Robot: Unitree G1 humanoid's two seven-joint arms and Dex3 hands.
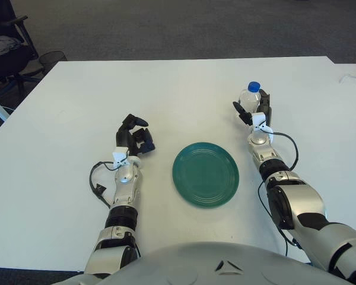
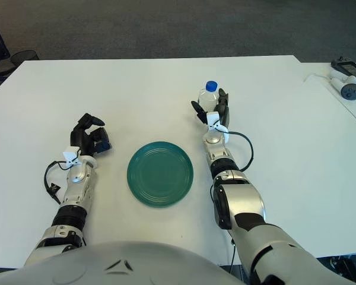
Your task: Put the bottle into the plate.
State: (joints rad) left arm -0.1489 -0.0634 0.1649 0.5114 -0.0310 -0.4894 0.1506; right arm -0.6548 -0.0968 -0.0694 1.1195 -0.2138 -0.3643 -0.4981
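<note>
A clear plastic bottle (image 1: 250, 97) with a blue cap stands upright on the white table, right of centre and behind the plate. My right hand (image 1: 253, 110) is at its lower half. The thumb is on the bottle's left side and the other fingers (image 1: 266, 102) on its right, still wide open but closing. A round dark green plate (image 1: 205, 174) lies flat and bare in the middle of the table, nearer to me and a little left of the bottle. My left hand (image 1: 135, 135) shows to the left of the plate, fingers curled and holding nothing.
A dark office chair (image 1: 6, 50) and a wire bin (image 1: 51, 59) stand beyond the table's far left corner. A white device (image 2: 349, 89) with a cable lies at the far right. The white table (image 1: 166, 89) spreads wide around the plate.
</note>
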